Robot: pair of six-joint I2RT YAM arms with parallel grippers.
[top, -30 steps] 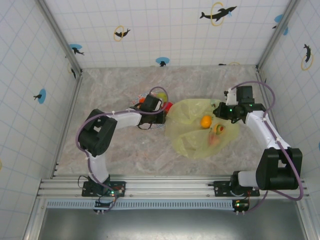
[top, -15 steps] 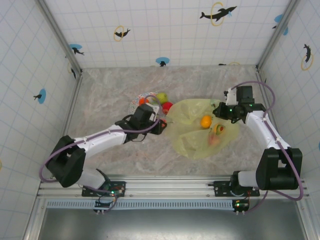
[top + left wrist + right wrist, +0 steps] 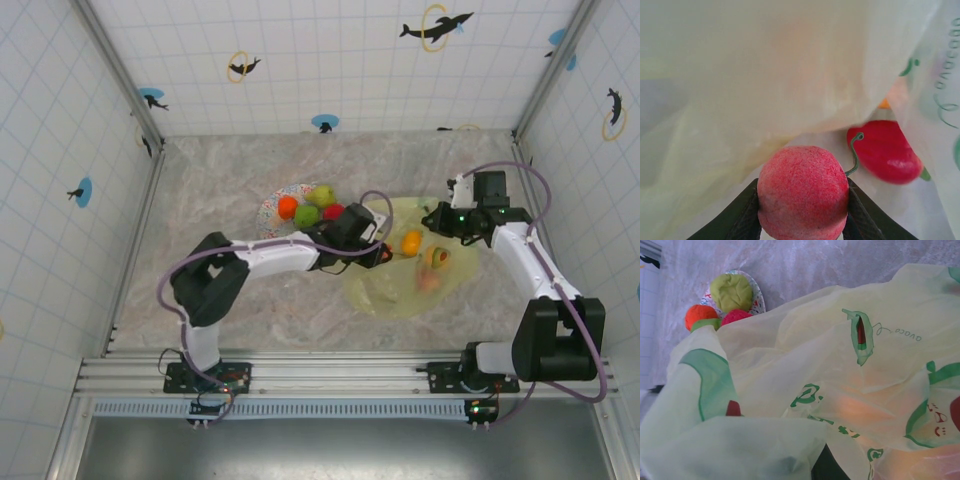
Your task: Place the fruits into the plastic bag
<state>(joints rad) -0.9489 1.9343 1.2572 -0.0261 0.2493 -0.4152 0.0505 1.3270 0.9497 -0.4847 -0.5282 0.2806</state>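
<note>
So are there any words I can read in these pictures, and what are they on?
"avoca": green curly letters on the plastic bag, upright in the right wrist view; that is how it looks, and the rest is lost in a fold.
More green letters on the bag's edge, left wrist view: "avocad…", sideways.
Marks on the plate: too small to read.
</note>
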